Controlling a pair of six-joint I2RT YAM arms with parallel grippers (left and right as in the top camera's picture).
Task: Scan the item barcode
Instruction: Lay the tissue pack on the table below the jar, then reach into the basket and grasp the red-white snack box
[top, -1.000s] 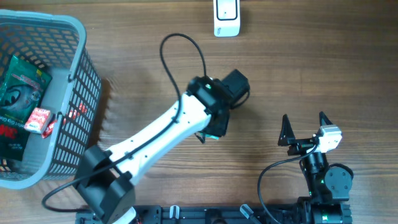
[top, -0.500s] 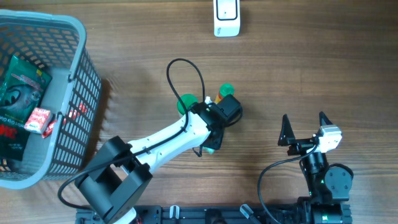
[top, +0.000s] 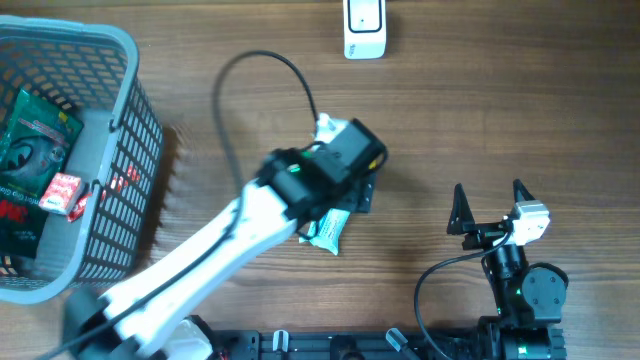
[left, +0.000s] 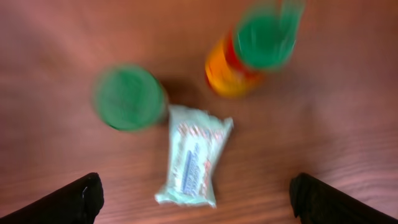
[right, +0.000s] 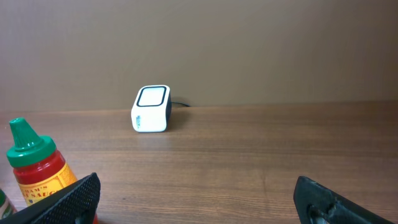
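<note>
Likely just after release: left gripper (left: 199, 211) above packet (left: 193, 162), jaws apart; right gripper (top: 489, 195) jaws apart, idle. Next: descend, pinch packet across width, show it to scanner (top: 364, 28).

The surface (top: 500, 100) is matt, grained brown wood; beneath the left hand (left: 200, 200) the packet (left: 191, 163) is shiny crinkled film, beyond it the bottle (right: 36, 174) smooth plastic, the scanner (right: 151, 109) glossy white plastic.
</note>
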